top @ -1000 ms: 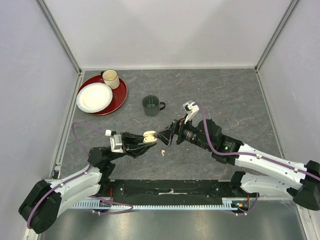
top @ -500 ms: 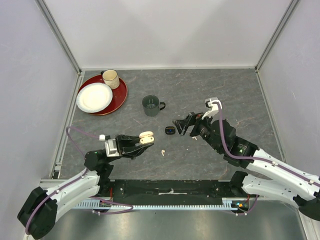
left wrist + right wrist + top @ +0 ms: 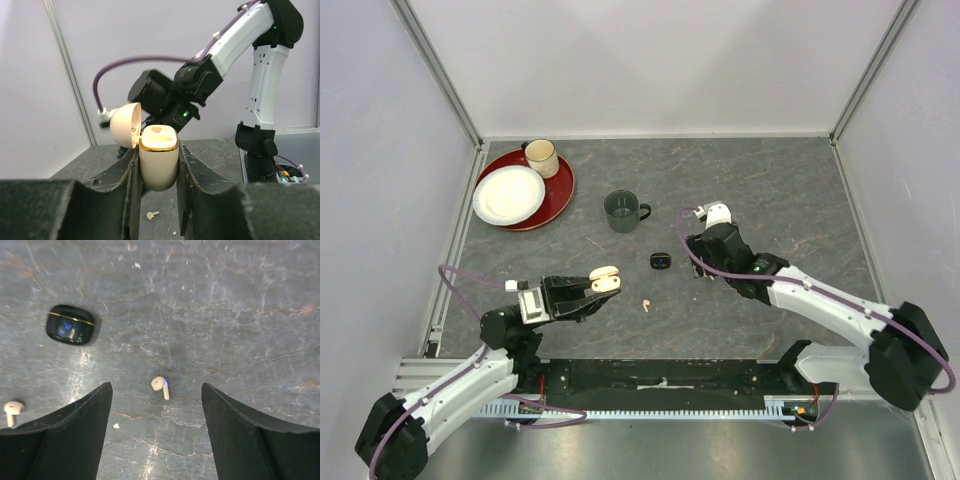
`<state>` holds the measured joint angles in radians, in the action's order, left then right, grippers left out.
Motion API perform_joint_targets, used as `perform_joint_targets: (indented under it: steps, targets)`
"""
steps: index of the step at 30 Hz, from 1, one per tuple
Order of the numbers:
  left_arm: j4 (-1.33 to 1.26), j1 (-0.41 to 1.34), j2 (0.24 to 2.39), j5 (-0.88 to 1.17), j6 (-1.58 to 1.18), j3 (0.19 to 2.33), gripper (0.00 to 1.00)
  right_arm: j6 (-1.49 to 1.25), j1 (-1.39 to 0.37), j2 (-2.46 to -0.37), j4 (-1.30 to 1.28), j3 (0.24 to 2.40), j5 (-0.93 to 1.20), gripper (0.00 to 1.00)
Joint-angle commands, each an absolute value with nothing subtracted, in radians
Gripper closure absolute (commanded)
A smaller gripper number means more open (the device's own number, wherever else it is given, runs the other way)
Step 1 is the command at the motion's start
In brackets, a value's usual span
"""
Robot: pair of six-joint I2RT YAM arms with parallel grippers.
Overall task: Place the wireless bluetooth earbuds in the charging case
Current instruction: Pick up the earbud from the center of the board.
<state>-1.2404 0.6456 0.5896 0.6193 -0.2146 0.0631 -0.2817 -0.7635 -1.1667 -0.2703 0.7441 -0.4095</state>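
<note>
My left gripper [image 3: 603, 280] is shut on an open cream charging case [image 3: 158, 157] and holds it upright above the table, lid [image 3: 125, 125] swung to the back. One white earbud [image 3: 151, 215] lies on the table below it, also in the top view [image 3: 646, 304]. My right gripper [image 3: 698, 262] points down and is open and empty. A second white earbud [image 3: 160, 385] lies on the table between its fingers [image 3: 75, 430]. A small black case [image 3: 661, 261] lies to the left of it. No black earbuds show.
A green mug [image 3: 623, 210] stands behind the black case. A red plate [image 3: 560, 195] with a white plate [image 3: 508, 194] and a cream cup [image 3: 541, 157] sits at the back left. Walls close in the table on three sides.
My right gripper left the cream case, swung right and came down over the second white earbud. The black case now lies on the table. My left gripper drew back left with the cream case.
</note>
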Motion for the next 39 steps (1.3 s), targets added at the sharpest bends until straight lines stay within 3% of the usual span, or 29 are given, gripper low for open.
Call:
perform_joint_targets:
  steps: [1, 6, 16, 39]
  targets:
    - [-1.19, 0.649, 0.534, 0.601, -0.144, 0.066, 0.98, -0.242, -0.697, -1.273, -0.252, 0.752, -0.286, 0.25]
    - [-1.128, 0.649, 0.479, 0.586, -0.114, 0.064, 0.98, -0.271, -0.618, -1.357, -0.212, 0.746, -0.181, 0.28]
    - [-1.081, 0.647, 0.486, 0.575, -0.1, 0.081, 0.98, -0.357, -0.535, -1.434, -0.137, 0.707, -0.057, 0.26]
    - [-1.097, 0.649, 0.532, 0.591, -0.101, 0.1, 0.98, -0.413, -0.515, -1.457, -0.112, 0.649, 0.077, 0.27]
